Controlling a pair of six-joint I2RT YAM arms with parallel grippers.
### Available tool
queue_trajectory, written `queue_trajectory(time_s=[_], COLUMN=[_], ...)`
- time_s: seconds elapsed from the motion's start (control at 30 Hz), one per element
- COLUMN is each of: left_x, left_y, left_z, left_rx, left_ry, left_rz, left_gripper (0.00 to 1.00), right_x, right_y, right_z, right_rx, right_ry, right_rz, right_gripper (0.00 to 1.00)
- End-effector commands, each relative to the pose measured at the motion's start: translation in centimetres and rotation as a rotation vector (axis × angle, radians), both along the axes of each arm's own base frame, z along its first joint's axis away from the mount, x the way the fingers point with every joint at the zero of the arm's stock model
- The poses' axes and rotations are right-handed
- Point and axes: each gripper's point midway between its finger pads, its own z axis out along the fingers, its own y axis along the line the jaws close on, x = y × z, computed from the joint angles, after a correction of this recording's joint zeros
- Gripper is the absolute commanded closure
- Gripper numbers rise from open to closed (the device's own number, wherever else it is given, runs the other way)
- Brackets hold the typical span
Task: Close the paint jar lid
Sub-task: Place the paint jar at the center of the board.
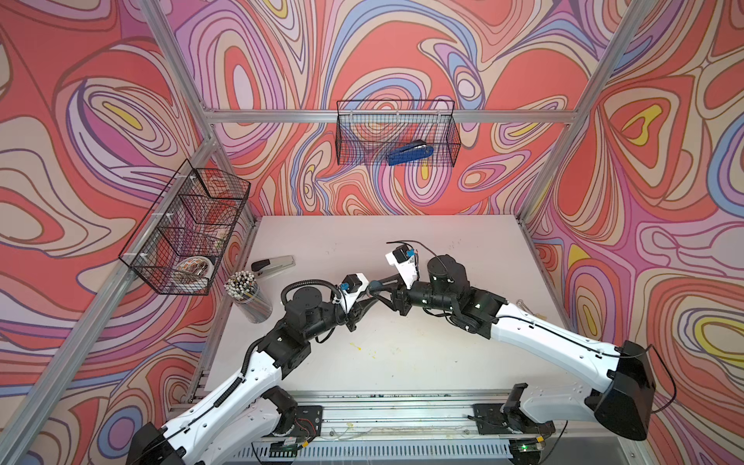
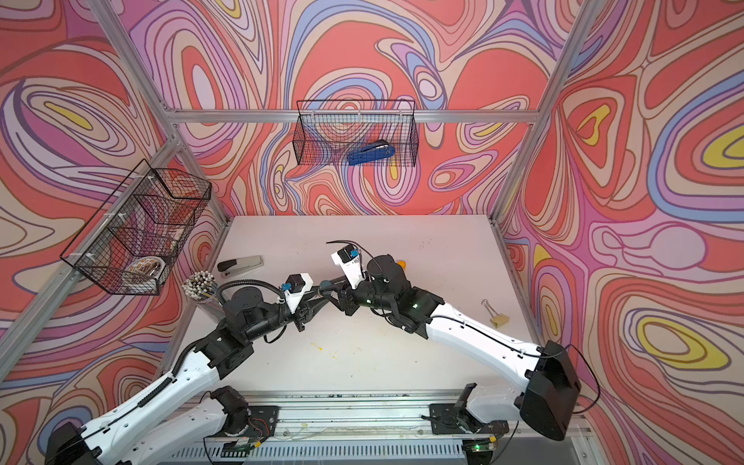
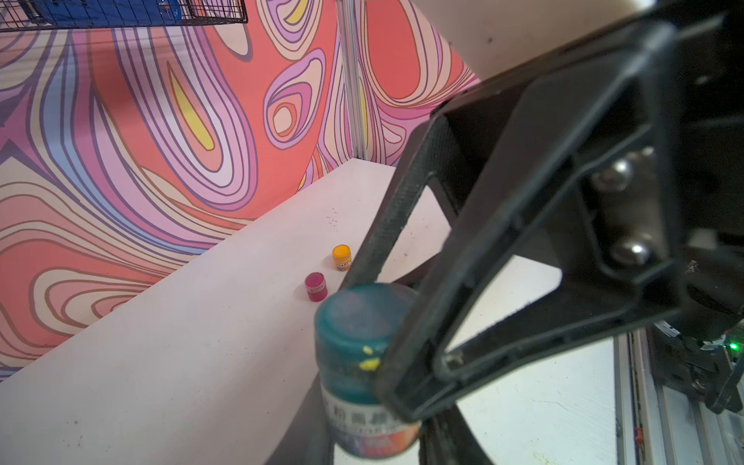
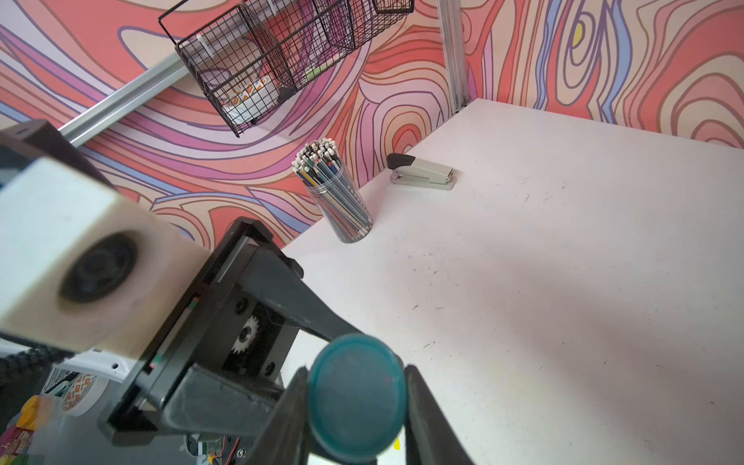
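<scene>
Found paint jar (image 3: 354, 362) approx. above mid tabletop (image 1: 443, 362), pinned at meeting point of both arms in both top views. No base contact w/ tabletop: held up by both arms.

Stood roughly upright as far as could be told, long axis running up through lid (image 4: 356, 386). Had lid end toward right claw (image 4: 354, 422), labelled body end toward left claw (image 3: 370, 441). Looked seated on jar mouth in left wrist view; couldn't judge how tight.

Clenched left claw round labelled body, below lid. Closed right claw on lid, fingers (image 3: 396, 225) hard against rim on opp. sides per right wrist view, no gap seen either side. Sat over lid from robot's right, w/ lid's flat top nearly square to right wrist cam.

Judged step as tightening: twist by right claw about jar's axis, left claw as anchor. Depended on right claw staying centred on that axis. Risked cocking lid or slipping off rim if off-centre. Noted yellow paint smears (image 3: 370, 364) on jar side beside finger, poss. slippery.

Left red pot (image 3: 316, 286) & orange pot (image 3: 342, 257) well apart, further back on tabletop; not involved.
</scene>
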Motion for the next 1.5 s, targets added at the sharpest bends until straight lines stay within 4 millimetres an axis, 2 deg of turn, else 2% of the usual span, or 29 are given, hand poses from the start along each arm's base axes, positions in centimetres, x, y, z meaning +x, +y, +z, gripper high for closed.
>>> queue_trajectory(time_s=[0.0,0.07,0.1,0.17,0.2,0.23,0.3,0.43,0.5,0.53,0.57,0.67,0.77,0.93,1.03,1.3,1.47], left_x=[0.3,0.4,0.5,0.8,0.9,0.8,0.8,1.1,1.5,1.4,1.5,1.9,1.9,2.2,2.3,2.3,2.2], left_y=[0.3,0.5,0.6,0.9,1.0,0.9,0.9,2.1,3.1,3.8,4.5,6.4,7.1,7.0,6.8,6.8,6.5], left_z=[0.0,-0.3,-0.4,-0.6,-0.7,-0.7,-1.1,-2.7,-3.0,-4.5,-4.7,-4.5,-4.4,-4.6,-5.2,-5.3,-5.5], left_rx=[0.004,0.011,0.011,0.008,0.005,0.006,0.016,0.055,0.061,0.080,0.083,0.091,0.095,0.079,0.076,0.057,0.062], left_ry=[-0.014,-0.007,-0.007,-0.008,-0.007,-0.008,0.003,0.053,0.063,0.086,0.085,0.077,0.071,0.083,0.105,0.106,0.113], left_rz=[0.017,0.029,0.041,0.064,0.070,0.066,0.063,0.134,0.199,0.230,0.265,0.371,0.406,0.415,0.411,0.414,0.399], left_gripper=[0.70,0.67,0.61,0.43,0.27,0.01,0.00,0.00,0.00,0.00,0.00,0.00,0.00,0.00,0.00,0.00,0.00], right_x=[-0.3,0.1,0.3,0.7,0.9,1.2,2.3,4.9,5.9,6.2,6.5,7.3,7.6,8.5,9.8,13.6,14.2], right_y=[-0.2,-0.3,-0.5,-0.9,-1.1,-1.6,-2.8,-6.8,-9.3,-10.5,-11.6,-14.2,-15.8,-17.4,-18.1,-18.0,-17.5], right_z=[0.8,0.7,0.5,0.4,0.4,0.5,0.3,-1.4,-3.2,-4.4,-5.7,-10.1,-13.9,-18.8,-20.9,-23.3,-24.4], right_rx=[0.036,0.025,0.010,-0.021,-0.029,-0.039,-0.069,-0.166,-0.216,-0.235,-0.254,-0.295,-0.356,-0.414,-0.397,-0.387,-0.394], right_ry=[-0.009,-0.012,-0.011,-0.021,-0.026,-0.030,-0.045,-0.054,-0.038,-0.020,-0.002,0.074,0.095,0.102,0.127,0.154,0.176], right_rz=[0.002,-0.019,-0.033,-0.058,-0.073,-0.101,-0.183,-0.434,-0.565,-0.615,-0.665,-0.761,-0.818,-0.902,-0.940,-0.951,-0.935], right_gripper=[0.74,0.75,0.75,0.75,0.75,0.75,0.76,0.77,0.76,0.76,0.76,0.76,0.76,0.76,0.76,0.75,0.71])
